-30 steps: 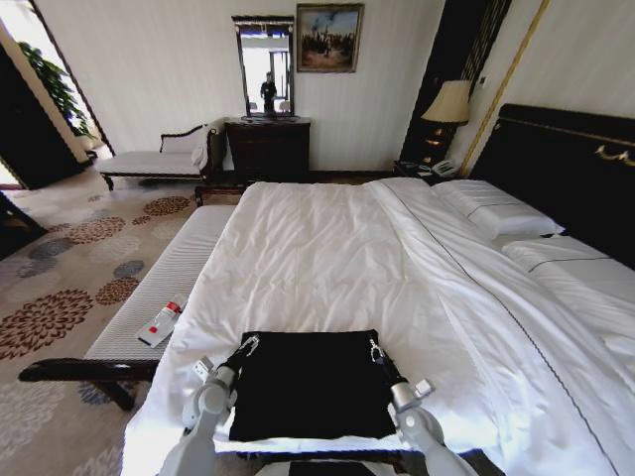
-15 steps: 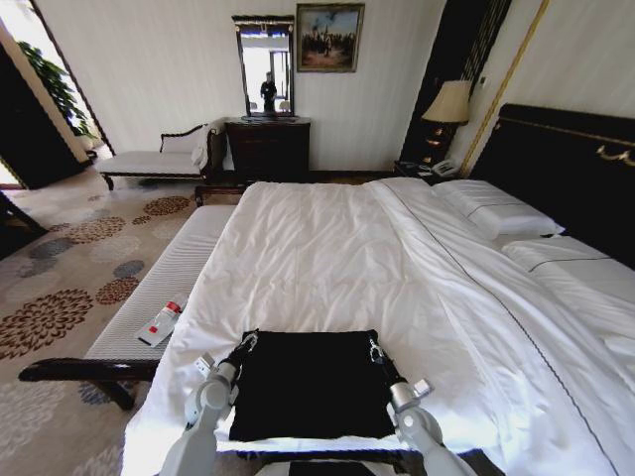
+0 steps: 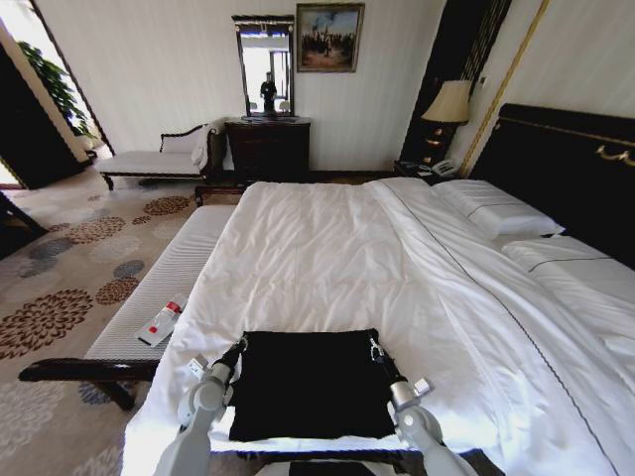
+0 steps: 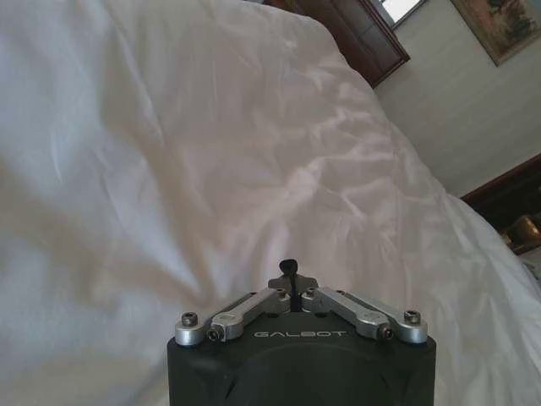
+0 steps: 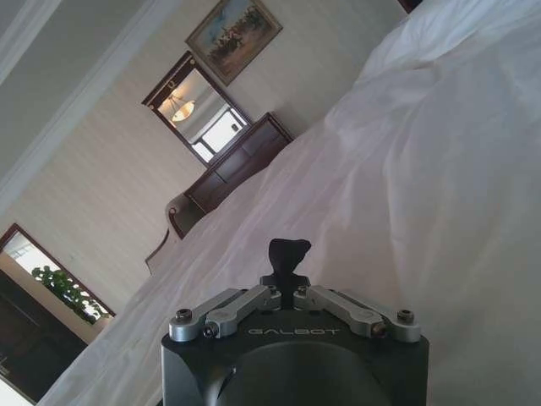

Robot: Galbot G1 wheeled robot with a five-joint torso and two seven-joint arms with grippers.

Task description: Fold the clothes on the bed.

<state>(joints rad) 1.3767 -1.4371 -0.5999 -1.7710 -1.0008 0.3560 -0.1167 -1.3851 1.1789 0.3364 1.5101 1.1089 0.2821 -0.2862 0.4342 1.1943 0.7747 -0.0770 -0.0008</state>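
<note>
The clothes, a black shirt, lie spread flat on the white duvet of the bed, close to its near edge. My left gripper is shut on the shirt's far left corner and my right gripper on its far right corner. In the left wrist view the left gripper pinches a small tip of black cloth. The right wrist view has the right gripper closed on a tuft of black cloth. No lettering is visible on the shirt.
A long white-cushioned bench runs along the bed's left side, with a white and red object on it. Pillows and a dark headboard stand at the right. A chaise and dresser line the far wall.
My left gripper has shifted slightly to the left and closed on its corner of the shirt. The right gripper has stayed put.
</note>
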